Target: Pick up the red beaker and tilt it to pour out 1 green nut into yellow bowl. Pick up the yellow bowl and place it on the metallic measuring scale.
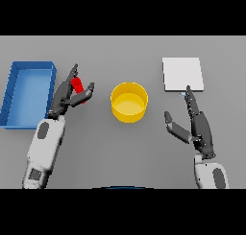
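Observation:
The red beaker (78, 87) stands left of centre, mostly hidden between the fingers and thumb of my left hand (65, 96), which reach around it without clearly closing on it. The yellow bowl (129, 101) sits at the middle of the table, to the right of the beaker; I see no nut in it. The metallic measuring scale (182, 74) is a pale square plate at the back right. My right hand (198, 126) rests open below the scale, fingers straight and pointing toward it, thumb spread out to the left.
A blue tray (13, 85) with raised walls lies at the far left, just beside my left arm. The grey table (120, 152) stretches between both arms.

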Robot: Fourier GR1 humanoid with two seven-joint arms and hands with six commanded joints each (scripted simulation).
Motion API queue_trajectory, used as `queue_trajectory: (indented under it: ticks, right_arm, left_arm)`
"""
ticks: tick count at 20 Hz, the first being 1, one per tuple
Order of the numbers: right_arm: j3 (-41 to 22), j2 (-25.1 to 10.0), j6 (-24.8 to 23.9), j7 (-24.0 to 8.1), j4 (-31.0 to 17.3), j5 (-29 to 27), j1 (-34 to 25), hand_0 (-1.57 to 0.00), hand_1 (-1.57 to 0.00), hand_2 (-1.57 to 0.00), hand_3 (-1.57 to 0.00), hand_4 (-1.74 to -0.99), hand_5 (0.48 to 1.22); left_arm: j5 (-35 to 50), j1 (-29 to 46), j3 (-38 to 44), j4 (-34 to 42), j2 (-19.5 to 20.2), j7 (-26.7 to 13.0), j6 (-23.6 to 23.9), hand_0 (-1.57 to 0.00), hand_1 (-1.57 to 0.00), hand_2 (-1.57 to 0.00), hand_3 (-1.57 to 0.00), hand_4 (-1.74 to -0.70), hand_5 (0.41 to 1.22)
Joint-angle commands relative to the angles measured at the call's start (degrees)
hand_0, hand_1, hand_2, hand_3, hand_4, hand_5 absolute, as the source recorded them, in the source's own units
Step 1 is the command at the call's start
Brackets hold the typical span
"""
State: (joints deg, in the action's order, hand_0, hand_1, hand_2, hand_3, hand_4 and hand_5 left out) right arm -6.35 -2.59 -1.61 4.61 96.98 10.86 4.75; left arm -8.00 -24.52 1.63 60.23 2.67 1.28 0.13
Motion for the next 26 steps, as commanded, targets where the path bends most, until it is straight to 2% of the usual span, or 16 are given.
queue_trajectory:
  ticks: [1,3,6,7,8,9,10,12,14,16,20,26]
  right_arm:
    - [0.0,-0.1,0.0,0.0,0.4,0.1,0.0,0.00,0.00,0.00,0.00,-1.324,0.683]
    - [-0.1,-0.1,-0.3,0.0,0.8,0.3,0.5,0.00,0.00,0.00,0.00,-1.315,0.682]
    - [0.2,-0.4,-0.2,-0.3,0.9,0.1,0.1,0.00,0.00,0.00,0.00,-1.298,0.682]
    - [0.2,-0.6,-0.4,-0.2,0.6,0.5,0.2,0.00,0.00,0.00,0.00,-1.295,0.683]
    - [-0.1,-0.5,-0.4,-0.4,0.5,0.9,-0.1,0.00,0.00,0.00,0.00,-1.291,0.684]
    - [0.2,-0.5,-0.3,-0.5,0.1,0.5,-0.3,0.00,0.00,0.00,0.00,-1.289,0.684]
    - [0.2,-0.8,-0.2,0.2,0.5,0.5,0.0,0.00,0.00,0.00,0.00,-1.286,0.685]
    - [0.4,-1.1,0.3,-0.3,1.0,-0.1,0.2,0.00,0.00,0.00,0.00,-1.283,0.683]
    - [0.3,-0.6,0.2,-1.2,0.8,-0.1,-0.5,0.00,0.00,0.00,0.00,-1.290,0.684]
    - [0.3,-0.7,0.2,-0.7,-0.5,0.2,-1.1,0.00,0.00,0.00,0.00,-1.293,0.682]
    - [0.3,-1.0,0.6,1.1,-0.7,0.1,-0.8,0.00,0.00,0.00,0.00,-1.288,0.679]
    - [-0.4,-0.6,-0.4,1.5,-1.3,1.8,-1.4,0.00,0.00,0.00,0.00,-1.255,0.672]
  left_arm:
    - [-0.1,-0.3,0.2,-0.9,0.4,0.9,-0.1,0.00,0.00,0.00,0.00,-1.31,0.706]
    - [0.0,-1.4,0.4,-1.5,0.3,0.5,-0.2,0.00,0.00,0.00,0.00,-1.32,0.710]
    - [0.2,-3.0,1.0,-5.1,-0.2,4.3,-0.4,0.00,0.00,0.00,0.00,-1.36,0.735]
    - [0.5,-3.1,1.4,-5.0,-0.4,4.8,-0.1,0.00,0.00,-0.03,0.00,-1.39,0.752]
    - [0.7,-3.5,1.7,-5.7,-0.9,5.0,0.5,-0.08,-0.08,-0.12,-0.08,-1.42,0.770]
    - [1.3,-4.5,2.5,-6.3,-1.1,3.8,0.8,-0.25,-0.28,-0.31,-0.22,-1.44,0.795]
    - [1.3,-4.8,2.7,-7.4,-1.9,4.0,1.8,-0.46,-0.48,-0.50,-0.49,-1.44,0.881]
    - [-1.0,-5.2,2.2,-8.4,-2.2,4.7,5.0,-0.86,-0.87,-0.89,-0.88,-1.44,1.003]
    - [-2.3,-5.1,2.0,-8.6,-2.5,6.5,5.6,-1.12,-1.13,-1.13,-1.13,-1.44,1.082]
    - [-2.2,-4.9,2.4,-8.2,-3.0,6.5,5.4,-1.28,-1.29,-1.29,-1.29,-1.45,1.132]
    - [-0.9,-5.3,2.8,-8.3,-3.3,9.6,6.3,-1.45,-1.45,-1.46,-1.45,-1.62,1.117]
    - [-0.4,-5.8,0.1,-1.7,-1.6,8.3,7.8,-1.54,-1.54,-1.54,-1.54,-1.71,1.097]
